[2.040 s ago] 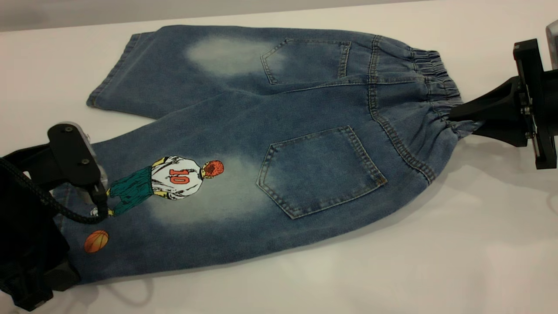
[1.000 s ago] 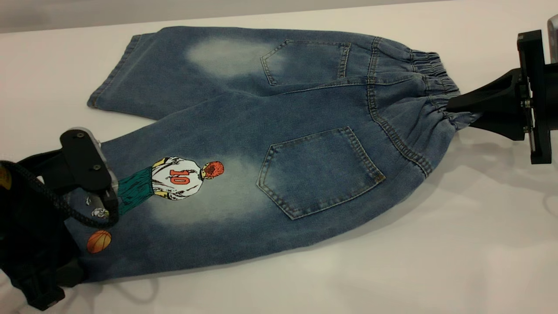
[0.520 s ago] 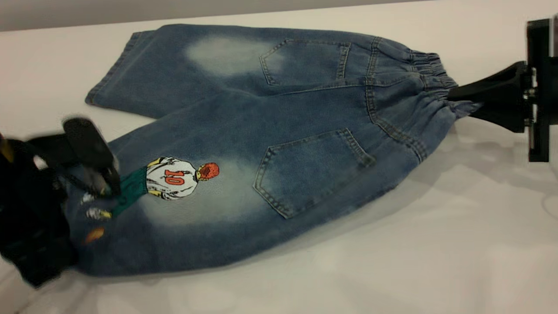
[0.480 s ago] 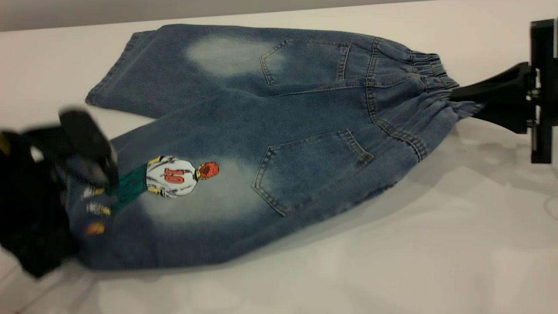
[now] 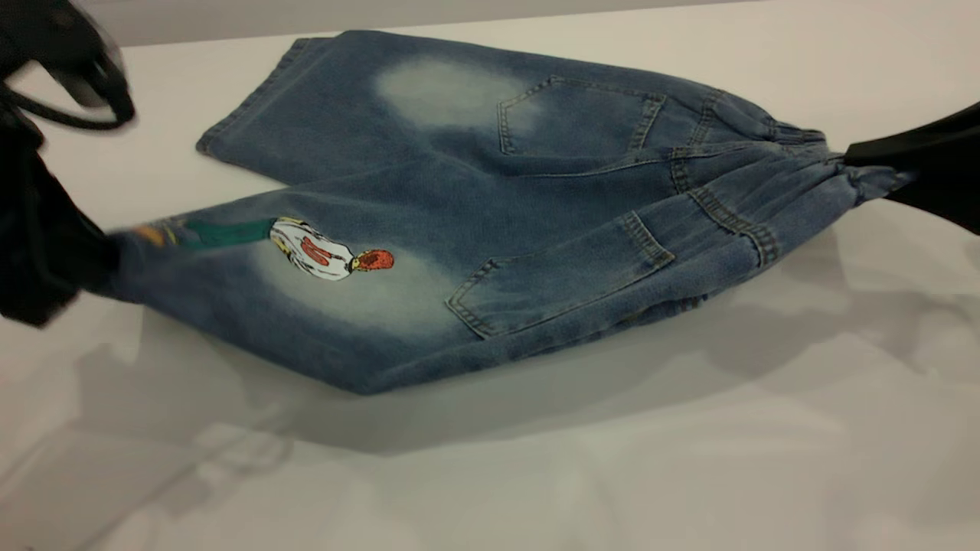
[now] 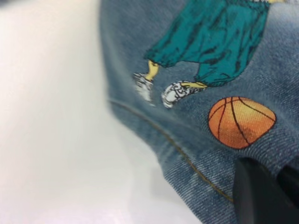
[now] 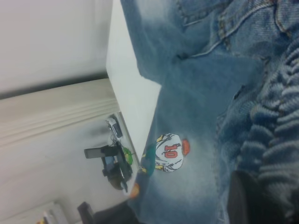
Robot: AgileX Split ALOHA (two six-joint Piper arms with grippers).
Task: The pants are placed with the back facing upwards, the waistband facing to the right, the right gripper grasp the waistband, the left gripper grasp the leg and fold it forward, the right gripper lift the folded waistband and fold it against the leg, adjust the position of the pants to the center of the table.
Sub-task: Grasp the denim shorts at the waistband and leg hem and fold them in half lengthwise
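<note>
A: We see the pants [image 5: 490, 207], faded-wash blue denim with orange topstitching, stretched between two grippers above the table [image 5: 689, 428], a flat matte white surface. The far, plain leg lies on the table; the near side is raised and casts a broad soft shadow.

B: We note the waistband [image 5: 811, 164], a ruched elastic band, bunched into tight ridges at the exterior view's right. The right gripper [image 5: 880, 172], a tapering black claw, is clamped on it; in the right wrist view the gathered folds [image 7: 275, 135] crowd against a dark finger [image 7: 247, 200].

A: We find the leg [image 5: 253, 260] at the exterior view's left, its printed player in a white numbered shirt and green shorts seen foreshortened. The left gripper [image 5: 92, 256], a bulky black blurred mass, grips the hem end of this leg.

B: In the left wrist view we see the twill weave, the stitched hem line, the orange ball print [image 6: 240, 121] and one black finger [image 6: 261, 196] pressed on the cloth beside it.

A: Two patch pockets, five-sided and double-stitched, face up; the nearer pocket [image 5: 559, 275] tilts with the lifted fabric
</note>
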